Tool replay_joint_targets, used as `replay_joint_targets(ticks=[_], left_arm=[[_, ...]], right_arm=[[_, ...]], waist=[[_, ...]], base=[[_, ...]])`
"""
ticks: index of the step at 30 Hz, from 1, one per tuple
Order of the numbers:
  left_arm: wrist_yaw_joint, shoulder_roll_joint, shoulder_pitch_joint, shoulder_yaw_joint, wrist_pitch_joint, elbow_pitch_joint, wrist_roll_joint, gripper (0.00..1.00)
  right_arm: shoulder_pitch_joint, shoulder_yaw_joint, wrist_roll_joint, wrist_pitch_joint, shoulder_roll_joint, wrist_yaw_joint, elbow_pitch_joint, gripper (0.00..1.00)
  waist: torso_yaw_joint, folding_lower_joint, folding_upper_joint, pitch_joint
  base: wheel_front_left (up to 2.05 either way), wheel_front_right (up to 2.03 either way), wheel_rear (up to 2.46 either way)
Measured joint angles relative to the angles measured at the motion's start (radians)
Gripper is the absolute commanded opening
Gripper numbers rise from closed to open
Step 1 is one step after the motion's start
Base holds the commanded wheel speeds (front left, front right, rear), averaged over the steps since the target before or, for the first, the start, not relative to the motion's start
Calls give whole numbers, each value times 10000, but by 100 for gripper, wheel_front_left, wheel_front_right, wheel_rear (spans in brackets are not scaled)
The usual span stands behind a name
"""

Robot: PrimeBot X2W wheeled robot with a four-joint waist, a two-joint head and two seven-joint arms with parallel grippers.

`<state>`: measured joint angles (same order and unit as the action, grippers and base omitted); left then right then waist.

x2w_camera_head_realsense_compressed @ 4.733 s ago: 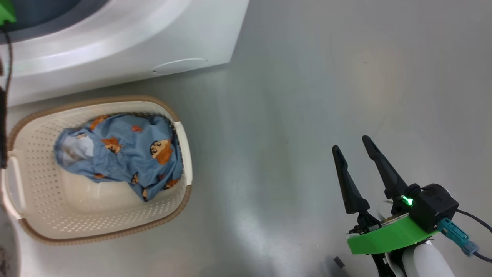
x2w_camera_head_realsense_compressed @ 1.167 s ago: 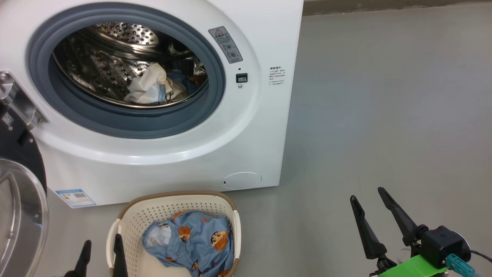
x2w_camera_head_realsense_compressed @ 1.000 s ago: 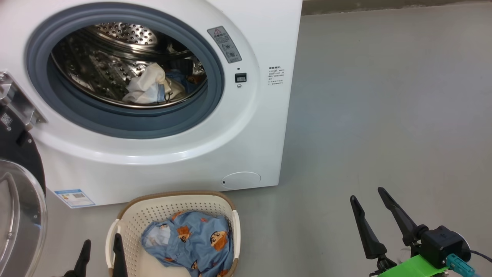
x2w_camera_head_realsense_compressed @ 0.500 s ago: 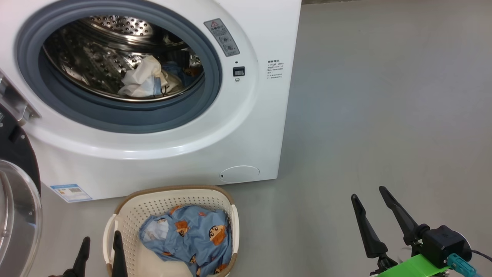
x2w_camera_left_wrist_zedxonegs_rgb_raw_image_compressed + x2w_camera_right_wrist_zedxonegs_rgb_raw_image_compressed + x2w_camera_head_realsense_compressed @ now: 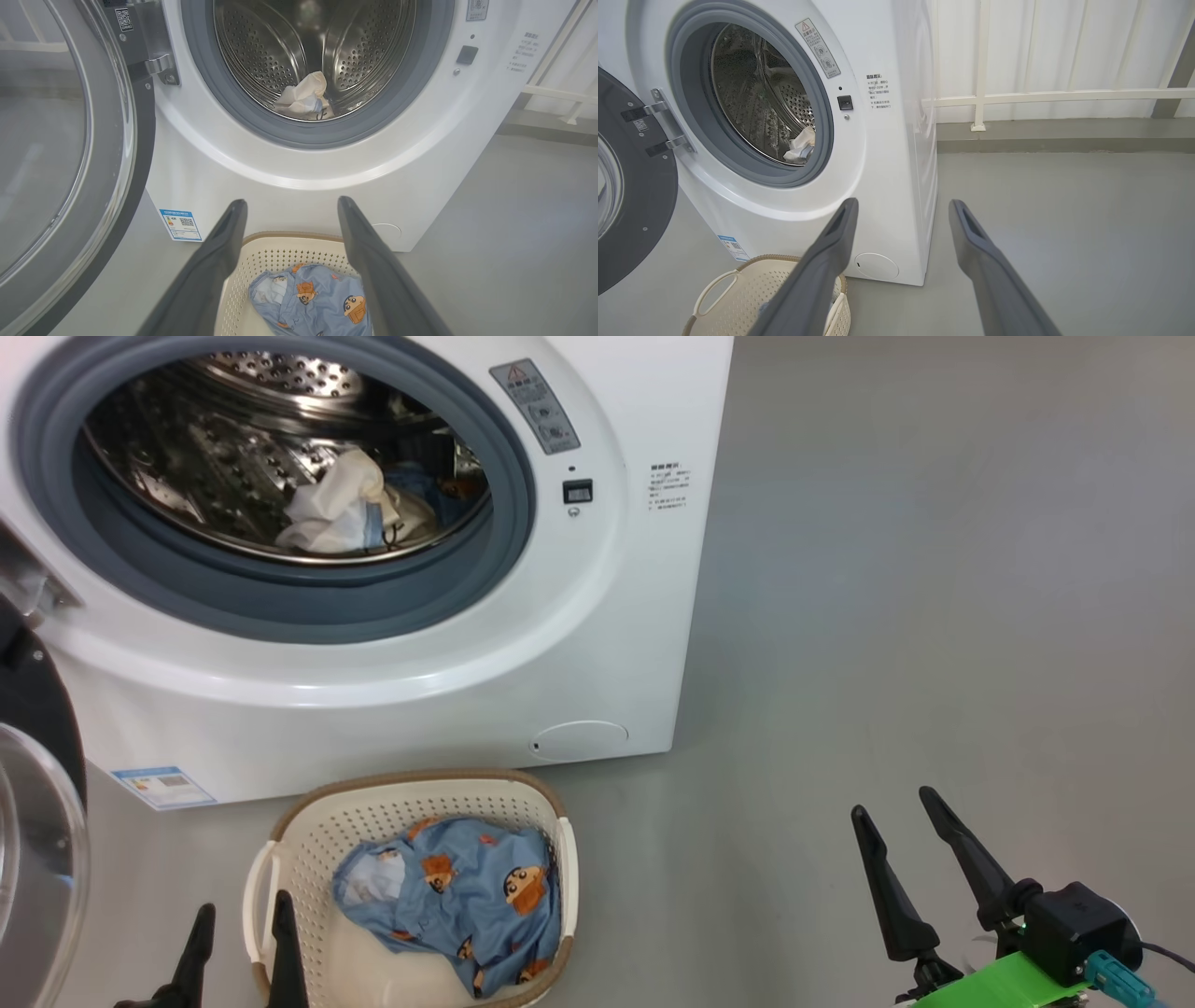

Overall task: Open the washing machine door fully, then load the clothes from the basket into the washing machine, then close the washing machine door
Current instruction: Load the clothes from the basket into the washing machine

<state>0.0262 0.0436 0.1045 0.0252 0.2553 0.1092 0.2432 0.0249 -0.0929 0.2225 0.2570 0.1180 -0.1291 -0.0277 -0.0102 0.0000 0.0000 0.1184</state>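
The washing machine [image 5: 560,644] stands with its door [image 5: 28,821] swung wide to the left, black rim and glass bowl showing in the left wrist view [image 5: 70,140]. A cream cloth [image 5: 336,513] and a bit of blue fabric lie in the steel drum. On the floor in front sits the basket [image 5: 411,779] with a light-blue cartoon-print garment [image 5: 457,896] inside. My left gripper [image 5: 241,905] hovers open by the basket's left handle, above and short of the garment [image 5: 313,298]. My right gripper [image 5: 892,803] is open over bare floor to the right, holding nothing.
Grey floor [image 5: 934,569] stretches wide to the right of the machine. A white railing [image 5: 1041,95] and pale wall run behind it. The open door takes up the space left of the basket. A blue label sticker [image 5: 163,786] marks the machine's lower left front.
The head camera has tipped down a little, so machine and basket sit higher in the picture. Both grippers stay open.
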Motion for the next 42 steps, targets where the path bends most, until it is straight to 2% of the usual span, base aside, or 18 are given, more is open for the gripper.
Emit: replay_joint_targets(ticks=[7,14,33,42], left_arm=[[-238,0,-12,-46,0,27,-376,100],[-366,107,-259,-12,-25,629,-453,100],[-669,708,-2379,119,-2663,2445,378,100],[-568,1026,-3603,401,-3430,3618,798,100]], right_arm=[[-37,-42,-8,0,-230,0,-150,100],[-418,-222,-8,0,-487,0,-221,100],[-1410,-1183,284,0,-642,0,-353,100],[-1982,-1547,665,0,-648,0,-224,100]], waist=[[-173,0,0,436],[-543,0,0,1040],[-2013,0,0,2682],[-2569,0,0,3707]], base=[[0,0,0],[0,0,0],[0,0,0],[0,0,0]])
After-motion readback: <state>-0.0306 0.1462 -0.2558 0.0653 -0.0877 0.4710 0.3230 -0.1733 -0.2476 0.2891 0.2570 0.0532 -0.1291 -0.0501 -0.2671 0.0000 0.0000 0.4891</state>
